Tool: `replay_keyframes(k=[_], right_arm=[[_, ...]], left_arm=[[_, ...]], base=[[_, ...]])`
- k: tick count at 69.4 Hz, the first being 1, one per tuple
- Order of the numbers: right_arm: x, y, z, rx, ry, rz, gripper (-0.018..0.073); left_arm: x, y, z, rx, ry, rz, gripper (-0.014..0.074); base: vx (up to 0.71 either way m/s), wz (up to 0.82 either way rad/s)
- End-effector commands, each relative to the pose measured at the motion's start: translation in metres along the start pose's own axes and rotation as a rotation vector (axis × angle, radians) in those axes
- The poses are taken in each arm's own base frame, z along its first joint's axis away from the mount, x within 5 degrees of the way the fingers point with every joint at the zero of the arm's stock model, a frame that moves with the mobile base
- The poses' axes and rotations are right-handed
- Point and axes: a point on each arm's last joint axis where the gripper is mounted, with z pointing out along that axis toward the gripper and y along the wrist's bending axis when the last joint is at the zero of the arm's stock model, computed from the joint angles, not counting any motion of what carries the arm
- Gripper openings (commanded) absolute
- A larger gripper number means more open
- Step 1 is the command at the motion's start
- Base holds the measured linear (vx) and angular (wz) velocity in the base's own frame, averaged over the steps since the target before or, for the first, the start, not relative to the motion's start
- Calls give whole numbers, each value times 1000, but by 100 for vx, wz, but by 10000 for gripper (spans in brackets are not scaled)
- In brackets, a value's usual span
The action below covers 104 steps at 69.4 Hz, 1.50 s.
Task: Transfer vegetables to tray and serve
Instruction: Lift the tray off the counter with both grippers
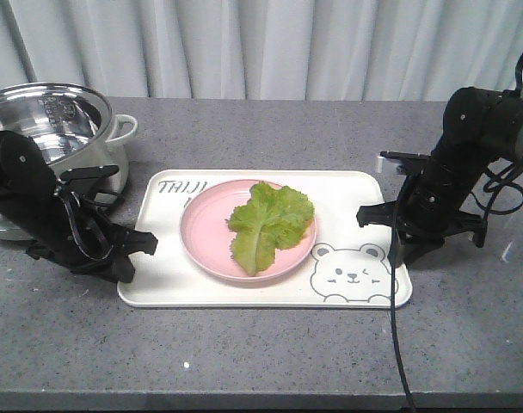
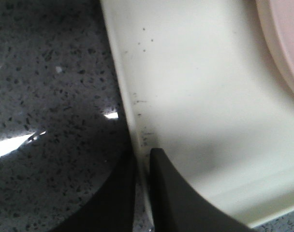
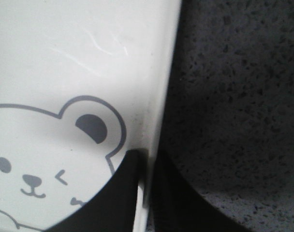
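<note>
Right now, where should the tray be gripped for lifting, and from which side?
Pinch the tray by its raised rim at both short ends, from outside. It is wide, flat and carries the pink plate, so one end alone would likely tip it. The left gripper and right gripper straddle those rims.

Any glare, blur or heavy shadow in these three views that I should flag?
Front view: even light, sharp, mild reflections inside the pot. Left wrist view: soft focus, white glints on the counter, left gripper a dark blur at the tray rim. Right wrist view: bear print crisp, right gripper blurred, shadow along the rim.
</note>
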Motion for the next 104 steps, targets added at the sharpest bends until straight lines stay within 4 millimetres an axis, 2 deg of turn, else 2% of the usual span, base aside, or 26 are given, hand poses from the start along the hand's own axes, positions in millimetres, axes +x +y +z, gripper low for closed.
replay_keyframes(k=[1, 14, 45, 69, 89, 104], right_arm=[[1, 12, -20, -54, -67, -32, -10], [3, 15, -36, -50, -141, -43, -6], [11, 18, -53, -53, -164, -58, -6], [26, 25, -91, -53, -272, -91, -6], [48, 33, -130, -53, -386, -119, -6], [59, 36, -144, -56, -414, -128, -6]], left_arm=[[-3, -15, -17, 71, -63, 10, -7], [-3, -19, -26, 87, -100, 5, -7], [2, -27, -56, 106, -181, 26, -7], [9, -36, -86, 140, -268, 36, -7], [18, -42, -111, 155, -338, 57, -7], [23, -45, -121, 168, -361, 62, -7]], base=[[0, 0], [0, 0], [0, 0], [0, 0], [0, 0], [0, 0]])
